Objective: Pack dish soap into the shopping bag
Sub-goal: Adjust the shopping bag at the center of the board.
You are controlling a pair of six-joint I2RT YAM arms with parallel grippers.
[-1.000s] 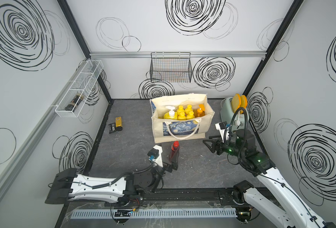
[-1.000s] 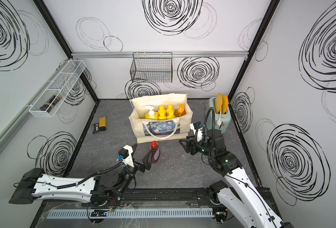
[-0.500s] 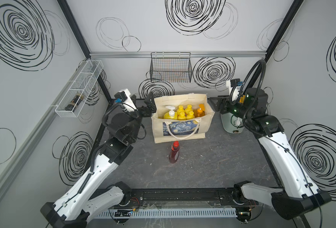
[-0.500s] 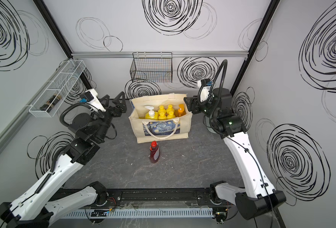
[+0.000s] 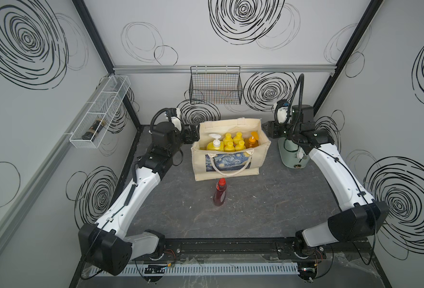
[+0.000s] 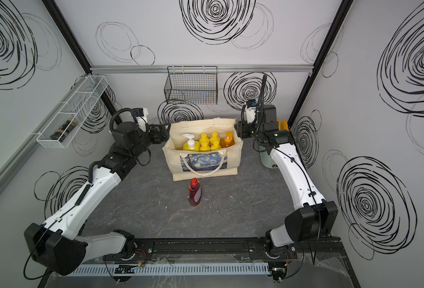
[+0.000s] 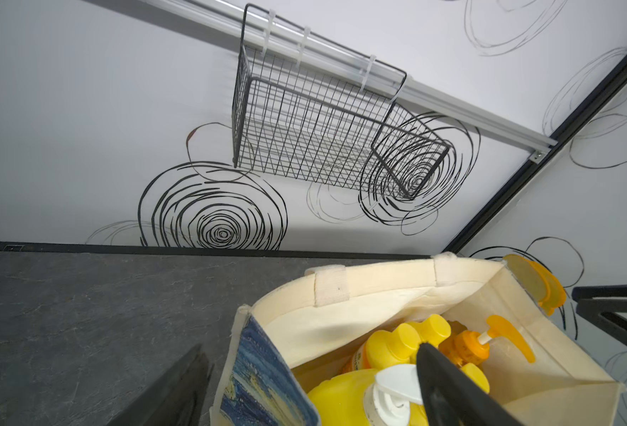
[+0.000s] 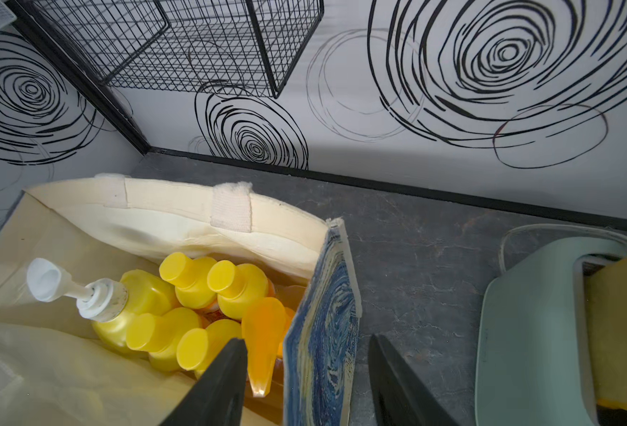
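Observation:
The cream shopping bag [image 5: 230, 162] [image 6: 203, 162] stands open at the back middle. Inside stand a yellow pump bottle [image 5: 215, 144] [image 8: 120, 295], several yellow-capped bottles [image 5: 233, 142] and an amber pump bottle [image 5: 252, 141] [image 8: 264, 332]. A dark-red dish soap bottle [image 5: 220, 192] [image 6: 195, 192] stands on the table in front of the bag. My left gripper [image 5: 193, 133] [image 7: 310, 348] is open astride the bag's left end wall [image 7: 260, 372]. My right gripper [image 5: 268, 129] [image 8: 306, 339] is open astride the right end wall, fingers clear of the cloth.
A black wire basket [image 5: 215, 86] hangs on the back wall above the bag. A white wire shelf [image 5: 101, 112] is on the left wall. A mint-green appliance [image 5: 293, 154] [image 8: 533, 313] stands just right of the bag, under my right arm.
Both arms rose from low at the front and reached back to the bag's two ends. The left gripper left the dark-red bottle, which stands where it was. Both jaws narrowed slightly.

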